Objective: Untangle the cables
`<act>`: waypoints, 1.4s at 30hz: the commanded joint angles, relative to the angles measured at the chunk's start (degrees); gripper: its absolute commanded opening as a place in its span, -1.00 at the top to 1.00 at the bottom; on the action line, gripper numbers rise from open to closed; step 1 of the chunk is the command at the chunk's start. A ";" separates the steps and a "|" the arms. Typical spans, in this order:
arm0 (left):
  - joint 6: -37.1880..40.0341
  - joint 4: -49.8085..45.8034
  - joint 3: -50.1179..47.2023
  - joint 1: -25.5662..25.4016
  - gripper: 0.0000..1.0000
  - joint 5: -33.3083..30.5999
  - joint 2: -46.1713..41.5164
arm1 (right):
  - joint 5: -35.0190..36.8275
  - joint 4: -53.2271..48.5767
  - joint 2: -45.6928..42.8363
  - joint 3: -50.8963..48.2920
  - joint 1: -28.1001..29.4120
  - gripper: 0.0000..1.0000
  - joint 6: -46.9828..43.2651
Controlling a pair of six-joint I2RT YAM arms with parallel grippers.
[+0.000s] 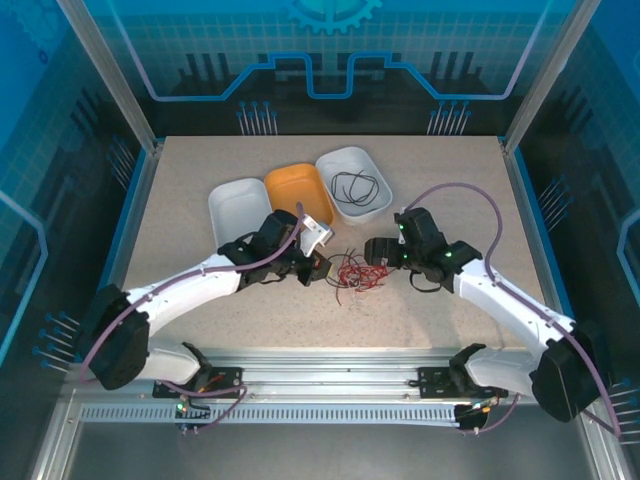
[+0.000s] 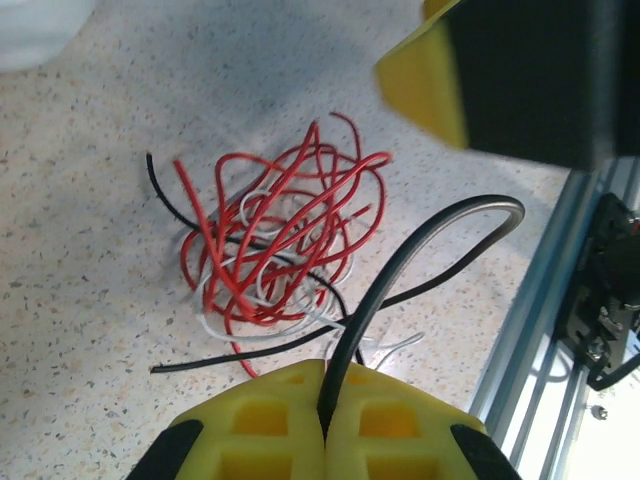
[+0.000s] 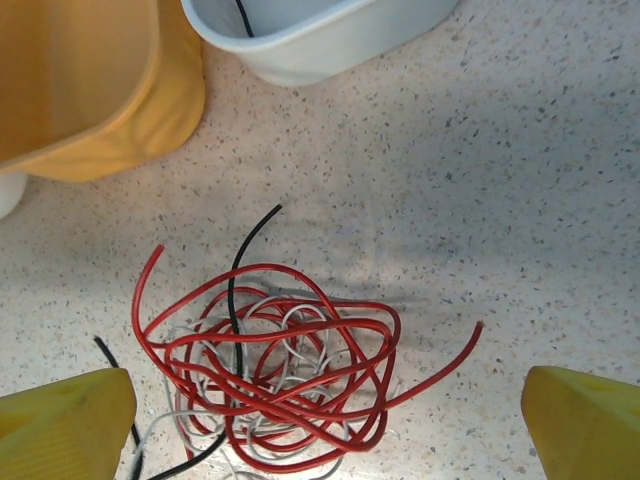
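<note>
An orange tray (image 1: pixel 295 188) sits between two white trays (image 1: pixel 238 208).

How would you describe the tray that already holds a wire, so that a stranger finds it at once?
On the speckled table, three trays stand in a row in the far half. Take the right one, the white tray next to the orange tray. Unlike the orange one and the other white tray, it holds a loose coil of black wire.

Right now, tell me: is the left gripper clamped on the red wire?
No: the left gripper is shut on the black wire, and the red wire lies bunched on the table beyond it.
</note>
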 commanded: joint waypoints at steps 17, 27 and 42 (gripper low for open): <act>-7.77 0.52 0.28 -0.61 1.00 -2.32 -9.89 | -1.49 2.36 4.28 2.04 1.64 -0.99 1.56; -10.44 -0.22 0.89 -0.53 1.00 -7.01 -9.69 | -1.19 7.49 -11.45 -6.43 1.69 -0.99 -6.12; -9.06 0.22 1.28 0.18 1.00 -4.13 -8.64 | -23.13 13.19 -21.40 -6.59 2.94 -0.45 -16.09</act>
